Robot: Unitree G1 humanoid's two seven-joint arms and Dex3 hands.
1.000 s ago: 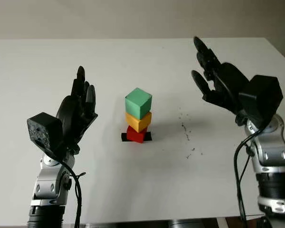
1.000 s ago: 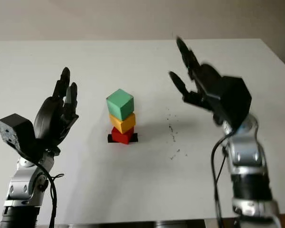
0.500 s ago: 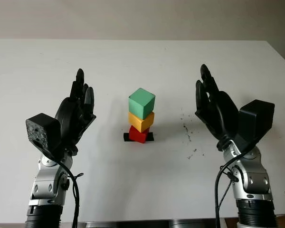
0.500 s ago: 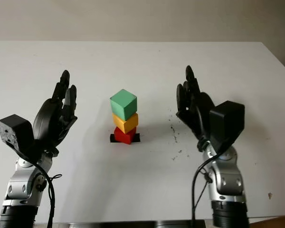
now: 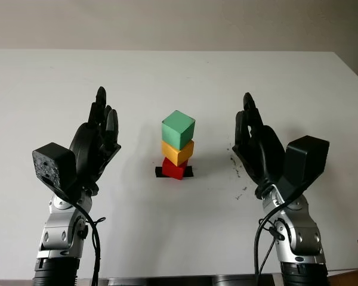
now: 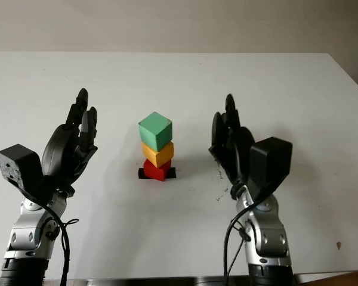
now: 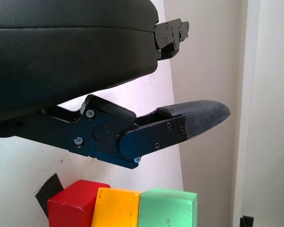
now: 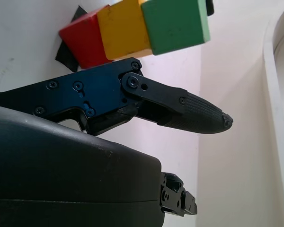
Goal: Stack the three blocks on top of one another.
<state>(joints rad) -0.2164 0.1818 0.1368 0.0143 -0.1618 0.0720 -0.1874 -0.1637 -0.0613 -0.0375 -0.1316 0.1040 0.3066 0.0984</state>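
Note:
A stack stands at the middle of the white table (image 5: 179, 77): a red block (image 5: 173, 168) at the bottom on a black mark (image 5: 160, 173), a yellow block (image 5: 177, 152) on it, and a green block (image 5: 178, 128) on top, each turned a little from the one below. My left hand (image 5: 97, 140) is open, raised to the left of the stack and apart from it. My right hand (image 5: 255, 146) is open, raised to the right of the stack, also clear of it. The wrist views show the same stack, red block (image 7: 73, 205), yellow block (image 8: 124, 29), green block (image 8: 175, 20), beyond each hand's fingers.
Small dark specks (image 5: 237, 173) dot the table just right of the stack, under my right hand. The table's far edge meets a pale wall (image 5: 179, 24). Open tabletop lies all round the stack.
My right hand has drawn back from the far right, come lower and nearer, and now stands upright close to the stack's right side. The left hand and the stack have not moved.

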